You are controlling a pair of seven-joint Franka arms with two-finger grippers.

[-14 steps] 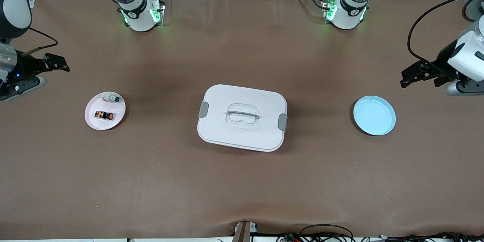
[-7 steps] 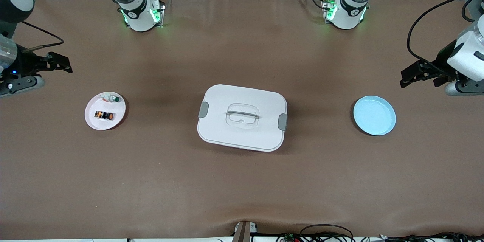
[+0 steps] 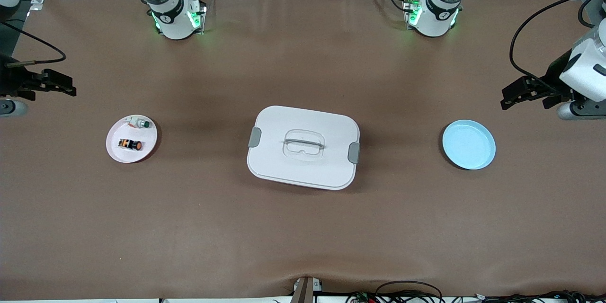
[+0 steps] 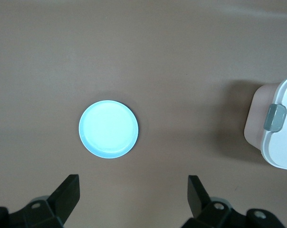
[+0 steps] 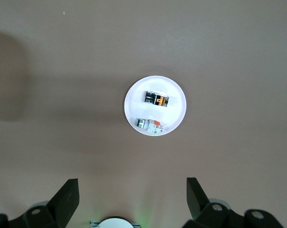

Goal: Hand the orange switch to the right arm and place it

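Note:
The orange switch [image 3: 130, 144] lies on its side on a small pale pink plate [image 3: 115, 151] toward the right arm's end of the table. In the right wrist view the switch [image 5: 157, 99] lies on the same plate [image 5: 176, 101]. My right gripper [image 3: 66, 89] is open and empty, up in the air over bare table beside the plate; its own view shows it [image 5: 132, 199] wide open. My left gripper [image 3: 507, 99] is open and empty, held in the air by a light blue plate [image 3: 468, 145]; its own view shows it [image 4: 133, 199] wide open.
A pale green-capped button [image 3: 140, 124] shares the pink plate, also seen in the right wrist view [image 5: 149, 125]. A white lidded box [image 3: 303, 147] with grey clasps stands at the table's middle. The blue plate [image 4: 109, 128] holds nothing.
My right gripper has drawn back toward the right arm's end of the table, away from the pink plate. The left arm has not moved.

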